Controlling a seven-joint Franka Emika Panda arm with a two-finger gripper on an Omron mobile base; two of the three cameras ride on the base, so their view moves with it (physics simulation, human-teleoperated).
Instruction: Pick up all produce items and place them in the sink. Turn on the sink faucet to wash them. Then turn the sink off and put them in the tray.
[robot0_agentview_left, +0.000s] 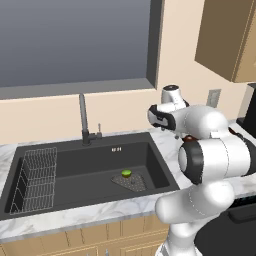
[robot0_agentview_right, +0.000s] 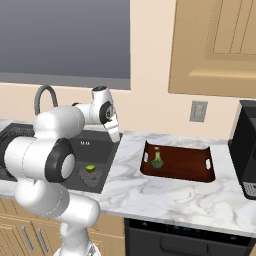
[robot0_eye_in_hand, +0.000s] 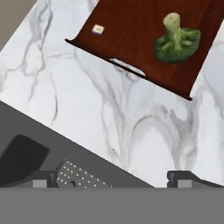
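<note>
1. Broccoli floret (robot0_eye_in_hand: 176, 39) lies in the dark red tray (robot0_agentview_right: 190, 170), at its sink-side end, stem up.
2. Lime-green fruit (robot0_agentview_left: 126, 173) sits on the mesh drain (robot0_agentview_left: 131, 182) in the black sink (robot0_agentview_left: 75, 172).
3. Claw (robot0_agentview_right: 114, 131) hangs over the marble worktop (robot0_agentview_right: 165, 192) between sink and tray, fingers spread wide, holding nothing; both items well apart from it.
</note>
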